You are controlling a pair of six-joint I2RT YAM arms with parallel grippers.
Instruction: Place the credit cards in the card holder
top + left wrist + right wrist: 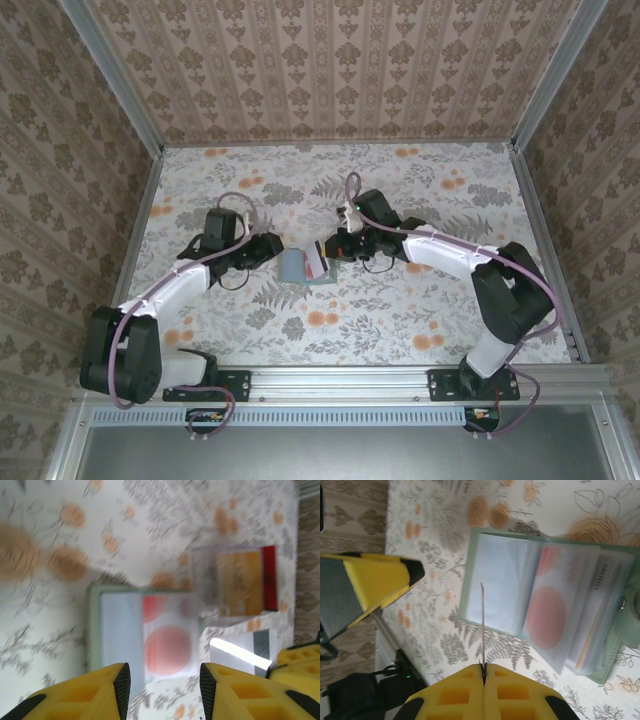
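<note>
The card holder (545,605) lies open on the floral table, sage green with clear sleeves; one sleeve holds a card with a red circle (546,617). My right gripper (483,669) is shut on a thin credit card (482,625), seen edge-on and held above the holder. My left gripper (162,680) hovers open over the holder (120,630), with nothing between its fingers. From above, the two grippers (268,248) (330,252) flank the holder (297,266). An orange-yellow card (240,582) and a red card (269,577) sit in the holder's clear sleeves.
The holder's clear plastic sleeves sit close to my right arm. The left gripper's yellow finger (375,585) stands near the held card. Patterned walls enclose the table (400,330) on three sides.
</note>
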